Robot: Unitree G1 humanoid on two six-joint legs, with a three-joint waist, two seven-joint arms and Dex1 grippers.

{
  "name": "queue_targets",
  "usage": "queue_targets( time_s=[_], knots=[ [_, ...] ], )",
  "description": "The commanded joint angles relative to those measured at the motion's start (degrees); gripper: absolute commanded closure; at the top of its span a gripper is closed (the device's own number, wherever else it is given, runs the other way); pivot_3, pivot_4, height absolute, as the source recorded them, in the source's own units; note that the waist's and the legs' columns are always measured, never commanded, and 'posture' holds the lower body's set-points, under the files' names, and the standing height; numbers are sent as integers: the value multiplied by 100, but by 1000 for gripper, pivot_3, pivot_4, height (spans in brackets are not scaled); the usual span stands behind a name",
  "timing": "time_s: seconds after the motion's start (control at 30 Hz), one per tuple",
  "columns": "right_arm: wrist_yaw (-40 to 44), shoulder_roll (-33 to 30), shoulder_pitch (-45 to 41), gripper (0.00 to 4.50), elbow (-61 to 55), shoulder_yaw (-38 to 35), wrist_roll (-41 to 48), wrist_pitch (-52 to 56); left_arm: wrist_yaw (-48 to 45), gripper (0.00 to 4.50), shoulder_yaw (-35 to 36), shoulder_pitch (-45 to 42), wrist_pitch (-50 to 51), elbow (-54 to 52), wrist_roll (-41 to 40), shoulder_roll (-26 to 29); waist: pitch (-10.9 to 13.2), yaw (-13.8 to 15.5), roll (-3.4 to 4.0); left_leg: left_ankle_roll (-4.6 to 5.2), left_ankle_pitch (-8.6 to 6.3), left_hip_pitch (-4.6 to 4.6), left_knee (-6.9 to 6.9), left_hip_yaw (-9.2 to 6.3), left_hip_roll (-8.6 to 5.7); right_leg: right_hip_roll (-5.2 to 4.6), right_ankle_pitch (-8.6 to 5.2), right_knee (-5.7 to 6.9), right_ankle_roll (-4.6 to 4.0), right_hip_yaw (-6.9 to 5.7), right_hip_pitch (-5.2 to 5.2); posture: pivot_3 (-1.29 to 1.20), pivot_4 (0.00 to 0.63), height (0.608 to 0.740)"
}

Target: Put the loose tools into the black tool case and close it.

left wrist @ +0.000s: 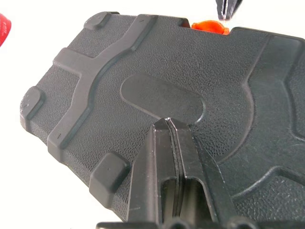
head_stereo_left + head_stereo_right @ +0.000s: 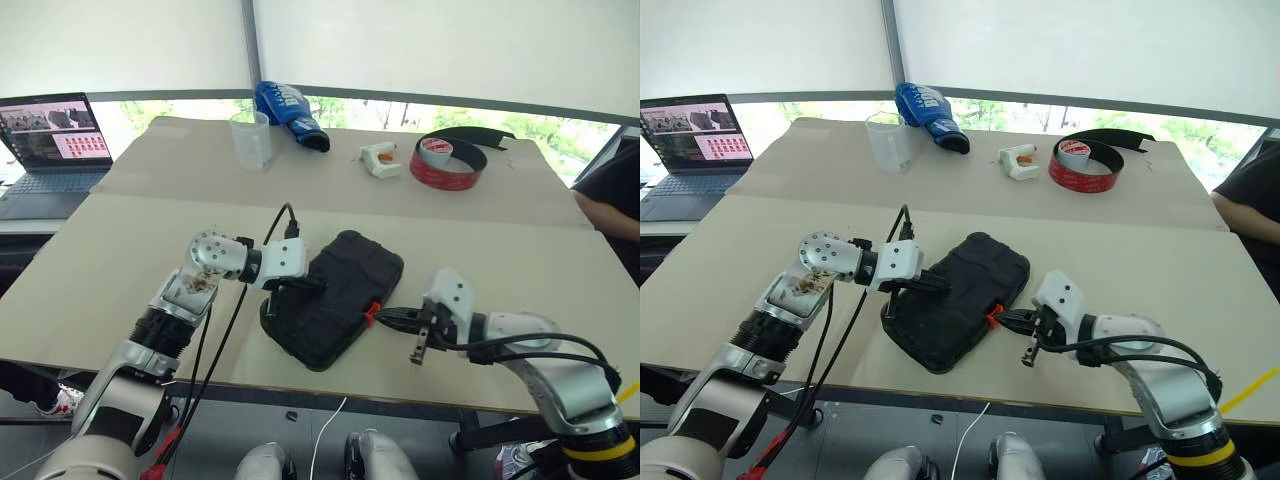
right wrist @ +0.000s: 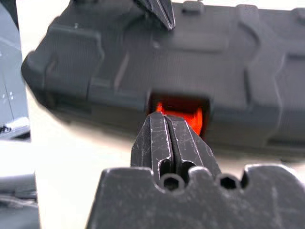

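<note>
A laptop [image 2: 50,140] sits open at the far left, off the bench [image 2: 120,260]. On the bench, my left fingers [image 1: 169,125] are pinched together, holding nothing, their tips on the lid of the black tool case [image 2: 335,295]; I judge they are there to pin the lid flat. The case lies closed near the front edge, in the middle, and no loose tools are visible outside it. Behind it stand a clear plastic cup [image 2: 251,138], a blue bag [image 2: 288,113], a small white and orange object [image 2: 381,159] and a big red tape roll [image 2: 446,162]. At the case's right edge is its orange latch [image 3: 183,110]. My right fingers [image 3: 167,121] are pressed shut and empty, their tips just at the latch, probably to push it home. At the far right edge a person's arm [image 2: 610,215] rests on the bench.
</note>
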Motion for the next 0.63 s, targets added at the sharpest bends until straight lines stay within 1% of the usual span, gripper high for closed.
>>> queue_targets(
  time_s=[0.03, 0.1, 0.13, 0.17, 0.2, 0.23, 0.27, 0.3, 0.33, 0.37, 0.43, 0.5, 0.63],
  knots=[
    [595, -502, 130, 3392, 92, -685, 355, -186, -312, 3457, 279, 527, 726, -226, -262, 566, 0, -56, 0, 0, 0, 2, -4, -1, 3, 1, -1, -1, 0, 5, -1, 0, 150, 730],
    [965, -820, 186, 2666, 275, -942, 450, -302, -411, 2747, 664, 884, 1137, -596, -604, 989, -1, -116, 0, -1, 0, 16, -24, 1, 4, 2, -4, 0, -2, 17, 1, 0, 150, 730],
    [1241, -1019, 201, 2332, 398, -1131, 570, -332, -501, 2369, 971, 1147, 1492, -836, -887, 1297, -1, -124, -1, -4, 2, 27, -41, 4, 5, 1, -5, -3, -3, 31, -1, 0, 150, 730],
    [1540, -1222, 203, 2024, 546, -1324, 696, -361, -604, 2129, 1322, 1430, 1947, -1093, -1220, 1633, 0, -134, 0, -7, 4, 41, -47, 2, 5, 1, -8, -1, -7, 45, 2, 0, 150, 730],
    [1800, -1384, 190, 1564, 694, -1481, 791, -395, -693, 1714, 1631, 1668, 2411, -1326, -1535, 1927, 3, -160, -1, -9, 4, 48, -49, 3, 6, 2, -10, 2, -9, 50, 1, 0, 150, 730],
    [1973, -1496, 183, 1282, 801, -1576, 860, -432, -723, 1425, 1834, 1838, 2746, -1513, -1773, 2134, 3, -178, -2, -13, 7, 56, -59, 4, 11, 5, -11, 2, -11, 61, -3, 0, 150, 730],
    [2132, -1593, 150, 1245, 937, -1649, 903, -485, -750, 1102, 2056, 2001, 3062, -1657, -2011, 2331, 5, -177, 0, -16, 7, 62, -62, 3, 14, 7, -15, 3, -15, 62, -2, 0, 150, 730],
    [2298, -1721, 89, 1206, 1117, -1690, 895, -561, -772, 661, 2348, 2195, 3282, -1742, -2211, 2530, 10, -152, 0, -19, 9, 64, -63, 3, 17, 7, -17, 4, -17, 60, -2, 0, 150, 730],
    [2437, -1866, -66, 1204, 1333, -1707, 885, -603, -751, 391, 2751, 2425, 3377, -1740, -2334, 2712, 16, -115, -2, -21, 9, 64, -66, 3, 18, 6, -18, 4, -16, 58, -3, 0, 150, 730],
    [2556, -1976, -266, 1204, 1526, -1733, 959, -540, -679, 24, 3108, 2599, 3530, -1720, -2417, 2875, 27, -97, -6, -21, 8, 64, -66, 5, 18, 3, -18, 3, -16, 55, -3, 0, 150, 730],
    [2706, -2073, -560, 1204, 1788, -1764, 1120, -395, -564, 0, 3536, 2849, 3662, -1759, -2505, 3035, 55, -66, -13, -20, 7, 60, -66, 8, 18, -3, -17, 3, -16, 54, -9, 0, 150, 730],
    [2861, -2112, -778, 1204, 1939, -1755, 1342, -210, -527, 0, 3880, 3106, 3747, -1945, -2647, 3079, 61, -20, -13, -19, 6, 54, -65, 6, 18, -10, -16, 1, -16, 54, -12, 0, 150, 730],
    [2932, -2051, -1077, 1204, 1963, -1584, 1548, 18, -326, 0, 4237, 3498, 3740, -2279, -2802, 2961, 64, 47, -8, -26, -2, 48, -67, 5, 18, -17, -21, -4, -31, 53, -15, 0, 150, 730]
  ],
)
